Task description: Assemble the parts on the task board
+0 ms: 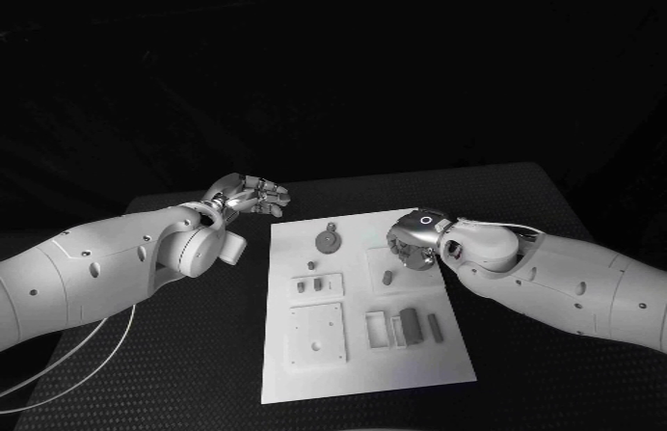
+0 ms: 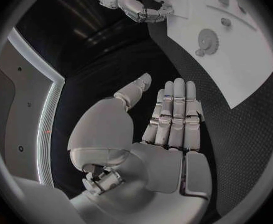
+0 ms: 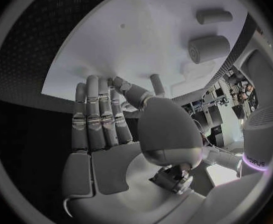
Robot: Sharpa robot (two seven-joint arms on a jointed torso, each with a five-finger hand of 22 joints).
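Note:
The white task board (image 1: 364, 354) lies in the middle of the black table. On it are a round gear-like part (image 1: 328, 240), a small upright peg (image 1: 386, 278) and several oblong grey parts (image 1: 408, 327) nearer me. My left hand (image 1: 248, 195) hovers off the board's far left corner, fingers straight and apart from the thumb (image 2: 167, 119), holding nothing. My right hand (image 1: 417, 243) is low over the board's far right area, fingers curled toward the board (image 3: 102, 119), empty. Beyond its fingertips I see a peg (image 3: 156, 84) and two cylindrical parts (image 3: 209, 48).
A white cable (image 1: 84, 354) loops under my left arm at the table's near left. From the left wrist, the gear (image 2: 208, 39) and the board (image 2: 242, 69) lie off to the side, with my right hand (image 2: 142, 7) beyond. Bare black table (image 1: 515, 200) surrounds the board.

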